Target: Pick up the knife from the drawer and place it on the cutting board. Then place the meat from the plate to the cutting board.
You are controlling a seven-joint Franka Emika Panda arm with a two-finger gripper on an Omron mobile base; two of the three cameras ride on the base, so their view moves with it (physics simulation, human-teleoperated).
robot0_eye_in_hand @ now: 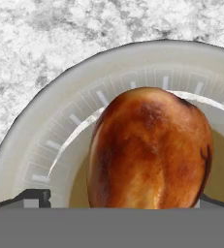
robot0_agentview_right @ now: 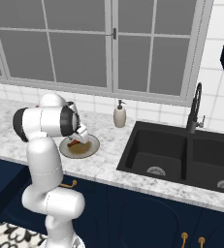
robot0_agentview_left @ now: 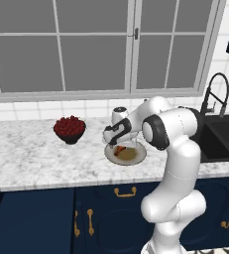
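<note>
The meat (robot0_eye_in_hand: 150, 150), a roasted orange-brown drumstick, lies on the round grey-beige plate (robot0_eye_in_hand: 60, 131) on the marble counter. My gripper (robot0_eye_in_hand: 120, 201) is open and low over the plate, with one dark fingertip (robot0_eye_in_hand: 33, 197) on each side of the meat's rounded end. From the base views, the gripper (robot0_agentview_left: 120, 145) (robot0_agentview_right: 77, 140) points down onto the plate (robot0_agentview_left: 136, 156) (robot0_agentview_right: 89, 147), and the meat (robot0_agentview_left: 120, 149) (robot0_agentview_right: 73, 143) shows just beneath it. The knife and the cutting board are out of view.
A black bowl of red berries (robot0_agentview_left: 70, 129) stands left of the plate. A soap dispenser (robot0_agentview_right: 119, 115) is by the back wall. The black sink (robot0_agentview_right: 181, 155) and its faucet (robot0_agentview_right: 196, 109) lie to the right. Dark blue cabinets with brass handles (robot0_agentview_left: 125, 192) run below.
</note>
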